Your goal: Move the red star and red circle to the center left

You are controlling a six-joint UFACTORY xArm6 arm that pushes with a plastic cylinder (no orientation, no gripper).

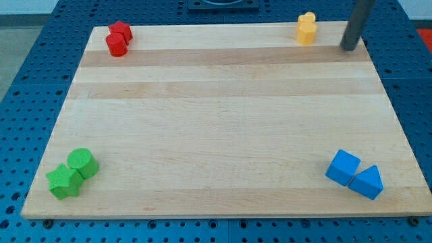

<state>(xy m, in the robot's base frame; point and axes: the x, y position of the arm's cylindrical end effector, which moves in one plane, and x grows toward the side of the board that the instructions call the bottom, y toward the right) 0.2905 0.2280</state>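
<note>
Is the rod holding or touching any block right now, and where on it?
Nothing is held. My tip stands free at the view's top right, just right of the yellow blocks, far from the red blocks.

— What blocks my tip (pixel 349 48)?
— Blocks sit only in the tabletop (pixel 223 121) corners: red pair (pixel 119 38), yellow (pixel 306 29), green (pixel 72 173), blue (pixel 354 174). The middle lies open.
</note>
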